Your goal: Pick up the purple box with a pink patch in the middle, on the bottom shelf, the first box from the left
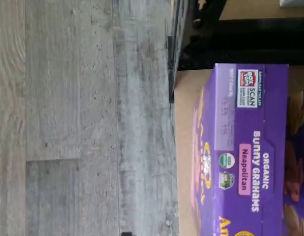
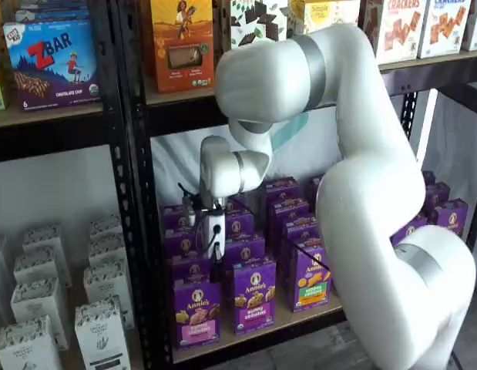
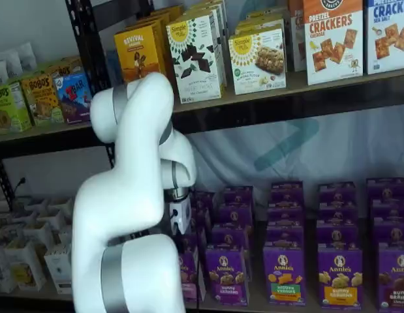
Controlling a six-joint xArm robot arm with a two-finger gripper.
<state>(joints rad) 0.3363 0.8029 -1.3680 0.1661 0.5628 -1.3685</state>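
Jaws wide apart, nothing between them, though the black fingers are hard to make out; the gripper (image 2: 216, 266) hangs over the front row. The purple box (image 2: 196, 312) stands at the front left corner of the bottom shelf (image 2: 300, 317), upright, long axis vertical, pink-panelled face pointing out over the front edge. Best approach, I'd say: drop straight down, straddle its narrow sides, clear of the neighbouring Bunny Grahams carton (image 2: 253, 294).

White arm bent in a high arch in both shelf views, elbow at 12 o'clock, wrist pointing to 6 o'clock, white claw (image 2: 214, 245) body hanging below, black fingers indistinct, jaws spread wide
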